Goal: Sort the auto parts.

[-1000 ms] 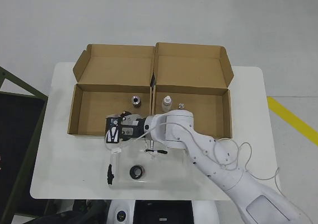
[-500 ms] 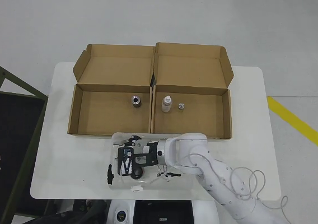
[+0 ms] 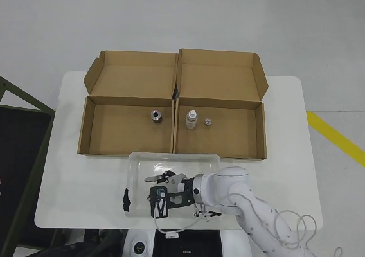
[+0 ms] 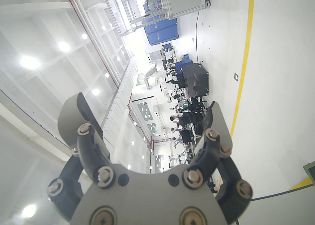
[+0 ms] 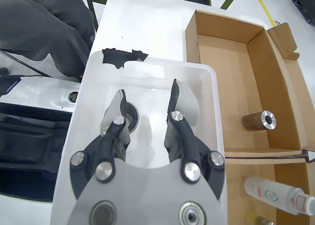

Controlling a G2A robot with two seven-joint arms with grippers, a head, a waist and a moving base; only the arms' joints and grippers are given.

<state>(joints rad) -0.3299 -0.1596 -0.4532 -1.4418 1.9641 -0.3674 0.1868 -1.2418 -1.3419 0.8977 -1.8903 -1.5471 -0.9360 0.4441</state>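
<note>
Black bearing ring (image 5: 133, 117) lies in the white plastic tray (image 5: 216, 112). I see it half hidden behind one finger of my right gripper (image 5: 147, 93), whose fingers are spread. My left gripper (image 4: 147, 103) is spread too.

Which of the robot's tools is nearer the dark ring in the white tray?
Right. The right tool, open, is above the tray with the dark ring. The left tool faces out into the hall.

The right gripper (image 5: 148, 88) has dropped from the left cardboard box's (image 3: 115, 132) front wall to the top view's lower middle, above the clear tray (image 3: 135, 168), one finger partly hiding the bearing ring (image 5: 134, 115).
</note>
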